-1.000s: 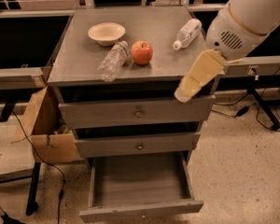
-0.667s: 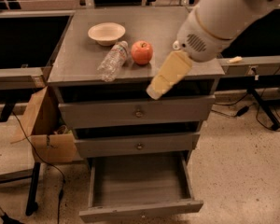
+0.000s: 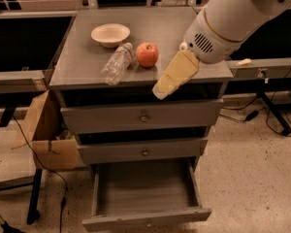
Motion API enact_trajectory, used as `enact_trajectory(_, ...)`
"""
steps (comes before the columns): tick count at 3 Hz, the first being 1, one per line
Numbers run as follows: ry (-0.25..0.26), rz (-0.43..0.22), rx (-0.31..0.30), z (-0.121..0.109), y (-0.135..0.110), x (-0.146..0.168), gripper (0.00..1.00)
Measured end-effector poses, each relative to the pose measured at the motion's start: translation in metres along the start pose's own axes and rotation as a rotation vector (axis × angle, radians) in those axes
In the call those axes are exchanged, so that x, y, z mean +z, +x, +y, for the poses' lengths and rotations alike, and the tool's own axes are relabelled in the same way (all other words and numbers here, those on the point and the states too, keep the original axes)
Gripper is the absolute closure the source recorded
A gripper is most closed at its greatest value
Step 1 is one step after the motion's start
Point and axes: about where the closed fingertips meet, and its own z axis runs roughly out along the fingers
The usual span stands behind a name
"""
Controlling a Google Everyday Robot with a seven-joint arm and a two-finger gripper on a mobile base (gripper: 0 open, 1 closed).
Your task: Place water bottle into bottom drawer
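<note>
The water bottle, clear and crinkled, lies on its side on the grey cabinet top, just left of a red apple. The bottom drawer is pulled out and nothing shows inside it. My gripper, a cream-coloured piece on the big white arm, hangs over the cabinet's front edge, to the right of the apple and the bottle. It touches neither.
A cream bowl sits behind the bottle. The two upper drawers are shut. An open cardboard box stands left of the cabinet. Cables and a stand leg lie on the floor at right.
My arm has swung left across the cabinet top, and it now covers the labelled bottle that stood at the back right. The gripper has come nearer the apple.
</note>
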Motion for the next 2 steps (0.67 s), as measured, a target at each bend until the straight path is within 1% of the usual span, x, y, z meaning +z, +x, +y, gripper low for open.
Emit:
enact_trajectory(1, -0.006, -0.009, 0.014, 0.0, 0.002, -0.001, 0.0)
enact_trajectory(2, -0.029, -0.051, 0.13, -0.009, -0.013, 0.003, 0.0)
